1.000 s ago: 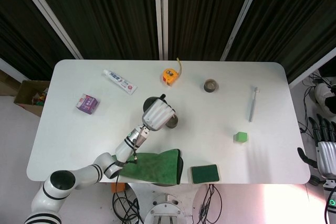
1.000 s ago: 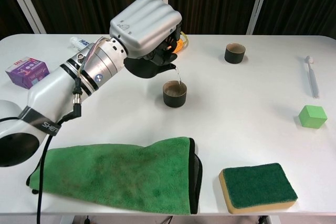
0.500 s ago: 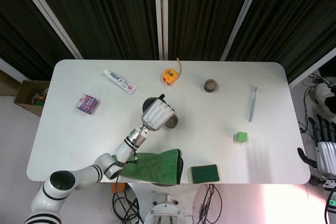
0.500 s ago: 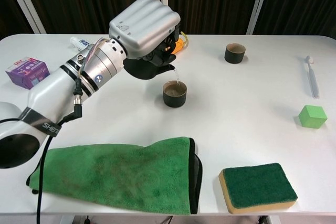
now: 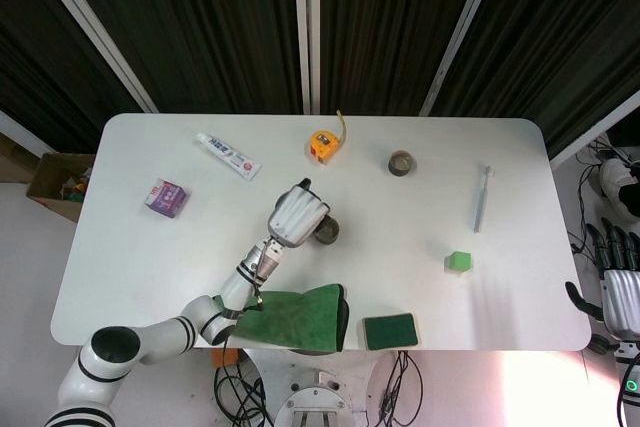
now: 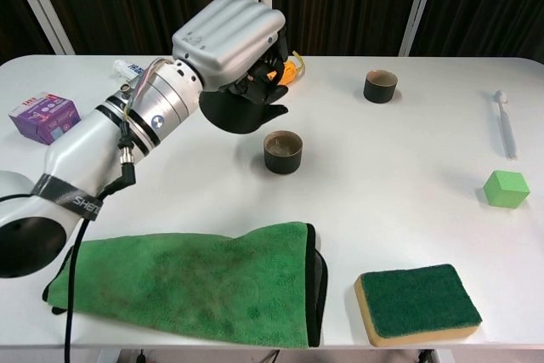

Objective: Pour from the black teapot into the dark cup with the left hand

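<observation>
My left hand grips the black teapot, holding it in the air just left of the dark cup. The pot's spout points toward the cup and no liquid stream shows. The cup stands upright on the white table with liquid inside. In the head view the hand covers most of the teapot. My right hand hangs off the table's right edge with its fingers apart, holding nothing.
A second dark cup stands at the back right. A green cloth and green sponge lie near the front edge. A green cube, toothbrush, tape measure, toothpaste tube and purple box lie around the table.
The thin stream from the spout into the cup has stopped. My left hand has tipped the teapot back toward level.
</observation>
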`<act>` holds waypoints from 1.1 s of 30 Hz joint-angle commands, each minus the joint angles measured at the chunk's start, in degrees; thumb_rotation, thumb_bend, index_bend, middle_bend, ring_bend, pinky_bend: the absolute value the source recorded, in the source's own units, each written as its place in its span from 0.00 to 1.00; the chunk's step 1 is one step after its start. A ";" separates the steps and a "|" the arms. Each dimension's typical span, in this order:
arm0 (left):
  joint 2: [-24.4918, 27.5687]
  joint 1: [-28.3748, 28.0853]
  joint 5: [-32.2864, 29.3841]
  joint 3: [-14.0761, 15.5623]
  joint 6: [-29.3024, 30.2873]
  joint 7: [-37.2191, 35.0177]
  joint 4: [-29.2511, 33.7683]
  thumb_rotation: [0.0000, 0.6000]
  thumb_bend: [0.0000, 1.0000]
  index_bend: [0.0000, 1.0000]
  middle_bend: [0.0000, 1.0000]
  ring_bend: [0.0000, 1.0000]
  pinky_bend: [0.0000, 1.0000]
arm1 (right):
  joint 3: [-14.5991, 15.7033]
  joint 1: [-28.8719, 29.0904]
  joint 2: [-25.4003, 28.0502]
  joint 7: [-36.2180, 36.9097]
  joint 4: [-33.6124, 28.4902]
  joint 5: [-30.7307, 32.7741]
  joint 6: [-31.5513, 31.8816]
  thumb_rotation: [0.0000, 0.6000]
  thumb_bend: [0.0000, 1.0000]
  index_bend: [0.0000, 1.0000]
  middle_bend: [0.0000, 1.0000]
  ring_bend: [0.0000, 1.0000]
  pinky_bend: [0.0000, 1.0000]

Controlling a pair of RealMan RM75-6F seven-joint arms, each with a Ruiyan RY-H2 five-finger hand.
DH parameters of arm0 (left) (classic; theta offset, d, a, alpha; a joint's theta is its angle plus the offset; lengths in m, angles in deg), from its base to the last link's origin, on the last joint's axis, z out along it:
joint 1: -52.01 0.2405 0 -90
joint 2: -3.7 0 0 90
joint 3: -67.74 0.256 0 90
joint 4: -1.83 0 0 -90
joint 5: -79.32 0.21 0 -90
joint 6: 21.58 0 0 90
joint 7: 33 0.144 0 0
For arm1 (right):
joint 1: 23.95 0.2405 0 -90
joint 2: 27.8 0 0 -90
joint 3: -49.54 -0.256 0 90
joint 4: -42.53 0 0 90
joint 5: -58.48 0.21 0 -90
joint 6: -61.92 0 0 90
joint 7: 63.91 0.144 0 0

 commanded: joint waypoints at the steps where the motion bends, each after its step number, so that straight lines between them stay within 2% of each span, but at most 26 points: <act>1: 0.39 0.18 -1.08 -1.38 -0.02 -2.03 2.13 1.00 0.34 1.00 1.00 1.00 0.55 | -0.04 0.03 0.03 -0.08 -0.06 0.01 -0.01 1.00 0.21 0.00 0.00 0.00 0.00; 5: 1.09 0.61 -2.79 -3.35 0.20 -4.81 5.28 1.00 0.34 1.00 1.00 1.00 0.55 | -0.03 0.18 0.05 -0.26 -0.22 -0.11 -0.14 1.00 0.21 0.00 0.00 0.00 0.00; 10: 4.31 3.04 -7.34 -6.43 -0.76 -9.24 12.75 1.00 0.34 1.00 1.00 1.00 0.55 | 0.09 0.31 -0.02 -0.47 -0.23 -0.19 -0.40 1.00 0.21 0.00 0.00 0.00 0.00; 13: 6.79 5.40 -8.95 -6.73 -0.35 -11.33 16.52 1.00 0.33 1.00 1.00 1.00 0.55 | 0.15 0.40 -0.13 -0.52 -0.10 -0.08 -0.72 1.00 0.21 0.00 0.00 0.00 0.00; 16: 8.68 7.80 -8.85 -5.87 1.46 -12.63 17.65 1.00 0.33 1.00 1.00 1.00 0.55 | 0.24 0.55 -0.29 -0.72 -0.09 -0.11 -1.01 1.00 0.21 0.00 0.00 0.00 0.00; 21: 9.80 11.29 -8.68 -4.02 3.65 -15.82 15.05 1.00 0.33 1.00 1.00 1.00 0.55 | 0.32 0.75 -0.39 -1.71 -0.74 -0.57 -0.87 1.00 0.21 0.00 0.00 0.00 0.00; 25: 9.22 13.10 -9.58 -2.86 2.81 -18.91 10.95 1.00 0.33 1.00 1.00 1.00 0.55 | 0.27 0.74 -0.14 -2.51 -1.74 -1.05 -0.24 1.00 0.21 0.00 0.00 0.00 0.00; 33: 4.88 15.42 -8.51 -0.19 3.10 -24.69 -1.24 1.00 0.33 1.00 1.00 1.00 0.55 | 0.06 0.44 1.00 -4.08 -3.77 -1.43 0.96 1.00 0.21 0.00 0.00 0.00 0.00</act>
